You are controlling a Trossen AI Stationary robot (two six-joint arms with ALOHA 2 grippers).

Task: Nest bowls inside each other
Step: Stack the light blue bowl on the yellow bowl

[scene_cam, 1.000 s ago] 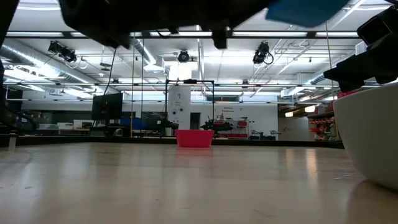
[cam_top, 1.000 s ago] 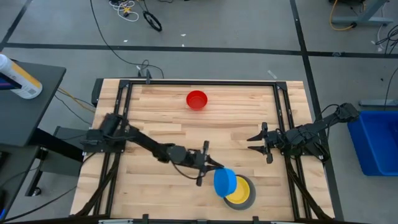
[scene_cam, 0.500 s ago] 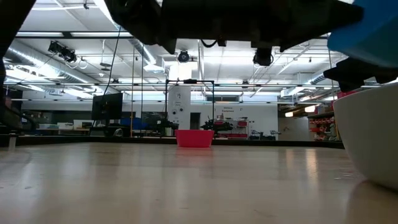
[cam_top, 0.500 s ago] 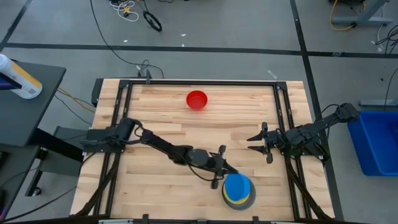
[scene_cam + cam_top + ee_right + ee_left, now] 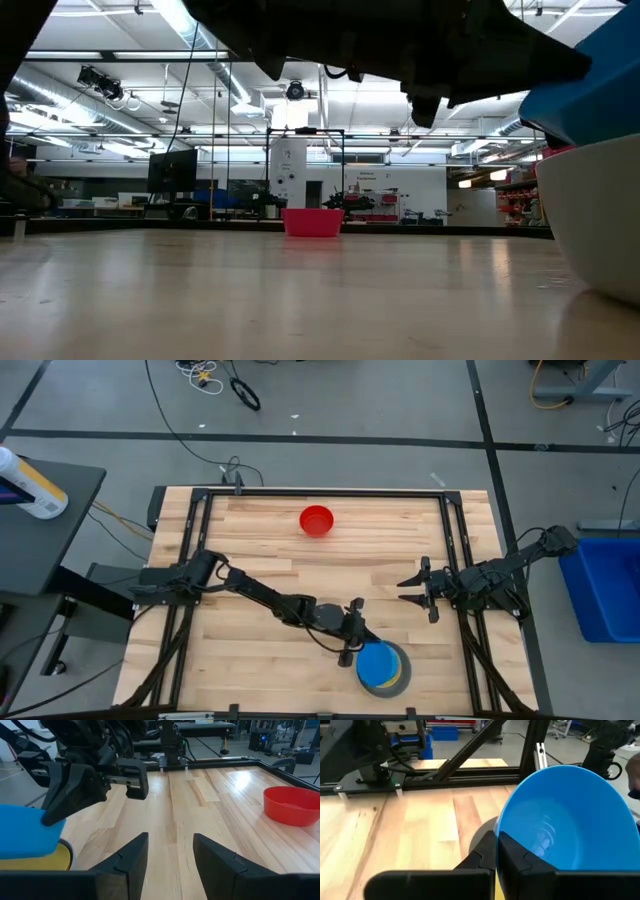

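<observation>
A light blue bowl (image 5: 381, 663) hangs over a yellow bowl (image 5: 46, 858) that sits inside a pale grey bowl (image 5: 400, 682) near the table's front edge, right of the middle. My left gripper (image 5: 359, 642) is shut on the blue bowl, reaching in from the left. The grey bowl's wall (image 5: 600, 220) fills the right of the low view, with the blue bowl (image 5: 590, 95) tilted above it. A red bowl (image 5: 316, 520) stands on its base at the far middle of the table. My right gripper (image 5: 404, 582) waits open at the right side. My left gripper pinches the blue bowl's rim (image 5: 497, 831) on the side facing the arm, one finger (image 5: 522, 862) inside the bowl and one outside. The fingers come almost level from the table's left. The bowl is tilted, mouth up, low over the yellow bowl; whether they touch I cannot tell.
Bare wooden tabletop (image 5: 260, 550) lies between the stack and the red bowl. Black frame rails (image 5: 455, 530) run along the table's sides. My right gripper's fingers (image 5: 125, 860) point across the table toward the left arm (image 5: 90, 780).
My left gripper has carried the blue bowl toward the table's right and near edges and a little down. The bowl, held tipped on its side beside the stack before, now faces mouth up and covers the yellow bowl from above. The gripper has tipped toward level.
</observation>
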